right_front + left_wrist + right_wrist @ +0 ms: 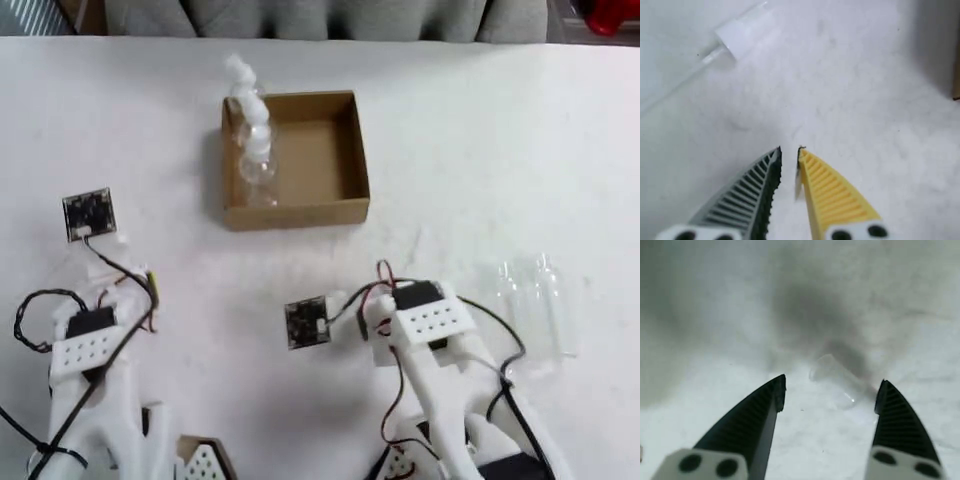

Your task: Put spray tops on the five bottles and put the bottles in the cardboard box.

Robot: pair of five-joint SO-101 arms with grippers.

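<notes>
Capped bottles (255,150) stand inside the cardboard box (300,213). Right gripper (833,384) gapes wide and empty, a loose spray top lying just beyond its tips. Left gripper (789,150) is almost closed on nothing, near a loose spray top (745,31).

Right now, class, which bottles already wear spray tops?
The bottles in the box: white tops stick up from them. The clear bottles lying on the table have none.

White table (500,130) with an open cardboard box (300,213), clear bottles (535,300) lying apart from it, loose spray tops (742,32).
</notes>
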